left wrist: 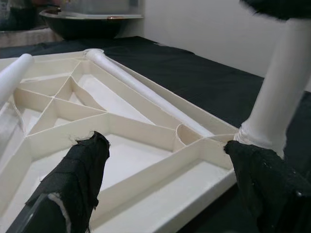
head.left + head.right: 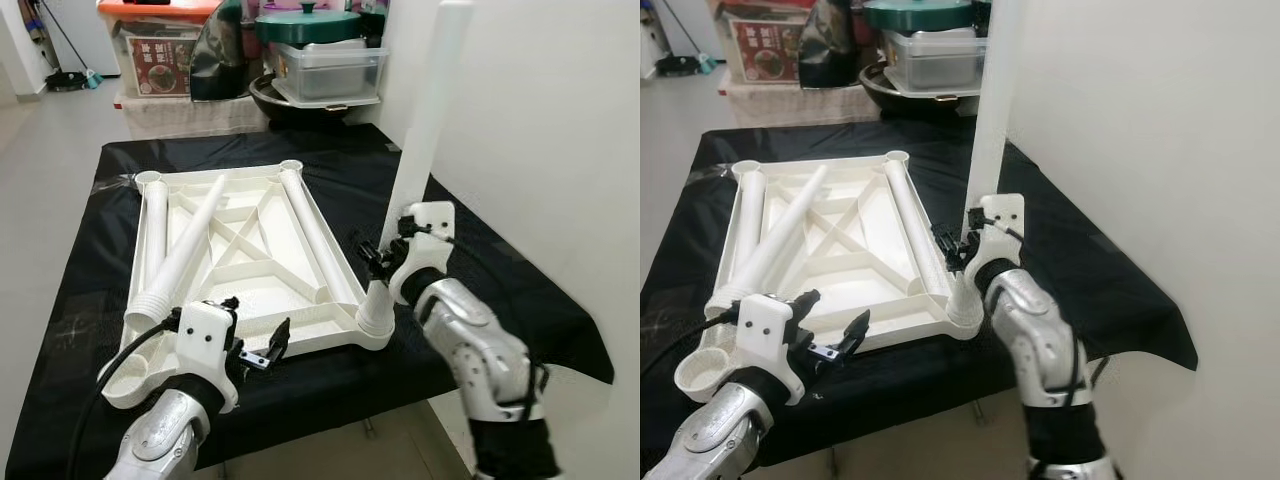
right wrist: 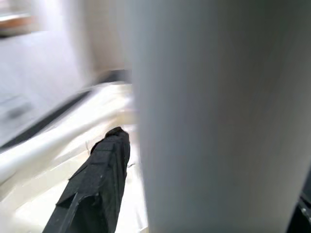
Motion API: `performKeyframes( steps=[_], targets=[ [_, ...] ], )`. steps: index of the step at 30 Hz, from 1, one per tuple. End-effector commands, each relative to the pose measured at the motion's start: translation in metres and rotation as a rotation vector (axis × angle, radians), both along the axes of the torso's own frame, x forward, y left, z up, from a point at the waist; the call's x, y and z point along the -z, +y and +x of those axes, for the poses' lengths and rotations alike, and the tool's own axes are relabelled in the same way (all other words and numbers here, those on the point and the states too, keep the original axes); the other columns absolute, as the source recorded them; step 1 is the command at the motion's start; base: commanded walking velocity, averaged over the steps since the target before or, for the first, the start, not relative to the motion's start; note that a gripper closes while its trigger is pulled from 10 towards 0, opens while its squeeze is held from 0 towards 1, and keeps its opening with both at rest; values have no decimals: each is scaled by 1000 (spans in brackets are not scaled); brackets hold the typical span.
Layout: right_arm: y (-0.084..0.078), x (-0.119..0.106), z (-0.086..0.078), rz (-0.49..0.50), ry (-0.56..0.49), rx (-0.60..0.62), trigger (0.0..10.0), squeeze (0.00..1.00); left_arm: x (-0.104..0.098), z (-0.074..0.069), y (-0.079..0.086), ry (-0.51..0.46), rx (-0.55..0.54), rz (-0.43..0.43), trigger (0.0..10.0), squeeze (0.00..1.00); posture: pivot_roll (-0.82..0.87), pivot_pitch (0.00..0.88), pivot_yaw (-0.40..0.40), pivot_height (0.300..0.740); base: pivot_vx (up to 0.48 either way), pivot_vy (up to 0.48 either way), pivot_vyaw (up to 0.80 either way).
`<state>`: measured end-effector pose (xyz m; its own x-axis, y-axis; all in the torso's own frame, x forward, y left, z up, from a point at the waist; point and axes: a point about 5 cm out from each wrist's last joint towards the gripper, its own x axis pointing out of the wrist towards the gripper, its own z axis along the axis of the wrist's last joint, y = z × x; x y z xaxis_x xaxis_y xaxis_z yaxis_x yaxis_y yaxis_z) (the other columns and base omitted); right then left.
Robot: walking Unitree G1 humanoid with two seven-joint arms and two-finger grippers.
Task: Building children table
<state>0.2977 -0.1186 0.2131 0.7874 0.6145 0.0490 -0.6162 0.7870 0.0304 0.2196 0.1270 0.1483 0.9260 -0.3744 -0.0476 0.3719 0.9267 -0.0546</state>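
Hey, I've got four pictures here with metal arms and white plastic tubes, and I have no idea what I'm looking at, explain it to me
This is a humanoid robot with two silver arms; each ends in a grasping tool with two black fingers. Two pictures come from cameras in its head, looking down at the work. The other two come from cameras on its wrists, looking along the fingers.

On a black cloth lies a white plastic tabletop, upside down, ribs showing. Three loose white legs rest on it. A fourth leg stands upright in the near right corner socket.

The right tool is closed on that standing leg, low down near the socket. The left tool is open and hovers at the tabletop's near edge, holding nothing.

Behind the table sit storage boxes and a dark bowl.
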Motion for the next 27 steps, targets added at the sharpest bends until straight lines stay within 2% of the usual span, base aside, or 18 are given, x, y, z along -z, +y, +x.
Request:
performKeyframes(
  steps=[1,3,4,6,7,11,14,15,16,17,18,19,21,22,24,25,27],
  targets=[
    [16,-3,-13,-10,-44,-196,10000,0,1,1,-1,9,3,-8,10000,0,162,0,-77,740,0,0,0],
    [16,5,-15,-55,-29,-262,9961,0,1,1,-1,8,2,-8,10000,0,174,0,-84,740,0,0,0],
    [13,22,-11,-108,22,-301,2353,0,1,1,-1,7,-2,-8,10000,0,177,0,-86,740,0,0,0],
    [12,27,-10,-124,36,-309,2353,0,1,1,-1,7,-3,-8,10000,0,177,0,-86,740,0,0,0],
    [12,29,-9,-131,41,-310,0,0,1,1,-1,7,-3,-8,10000,0,188,0,-93,740,0,0,0],
    [4,39,9,-106,87,-204,0,0,1,0,0,6,-14,-9,10000,0,197,0,-99,740,0,0,0],
    [1,39,15,-93,98,-152,0,0,1,0,0,6,-16,-9,10000,0,197,0,-99,740,0,0,0],
    [-11,43,30,-81,139,34,0,0,2,0,1,7,-17,-9,10000,0,201,0,-97,740,0,0,0],
    [-11,43,30,-81,139,34,0,0,2,0,1,7,-17,-9,10000,0,201,0,-97,740,0,0,0],
    [-30,54,43,-62,225,305,0,0,2,0,2,9,-16,-9,10000,0,198,0,-97,740,0,0,0],
    [-30,54,43,-62,225,305,0,0,2,0,2,9,-16,-9,10000,0,198,0,-97,740,0,0,0],
    [-39,60,46,-46,260,416,0,0,2,0,1,9,-14,-9,10000,0,198,0,-96,740,0,0,0],
    [-39,60,46,-46,260,416,0,0,2,0,1,9,-14,-9,10000,0,198,0,-96,740,0,0,0],
    [-44,66,43,-50,280,540,0,0,2,0,1,9,-11,-10,10000,0,198,0,-96,740,0,0,0],
    [-35,75,27,-50,290,658,0,0,2,0,0,11,-6,-12,10000,0,197,0,-92,740,0,0,0],
    [-35,75,27,-50,290,658,0,0,2,0,0,11,-6,-12,10000,0,197,0,-92,740,0,0,0],
    [-19,76,16,-73,286,664,0,0,2,0,-1,12,-3,-12,10000,0,194,0,-87,740,0,0,0]
  ],
)
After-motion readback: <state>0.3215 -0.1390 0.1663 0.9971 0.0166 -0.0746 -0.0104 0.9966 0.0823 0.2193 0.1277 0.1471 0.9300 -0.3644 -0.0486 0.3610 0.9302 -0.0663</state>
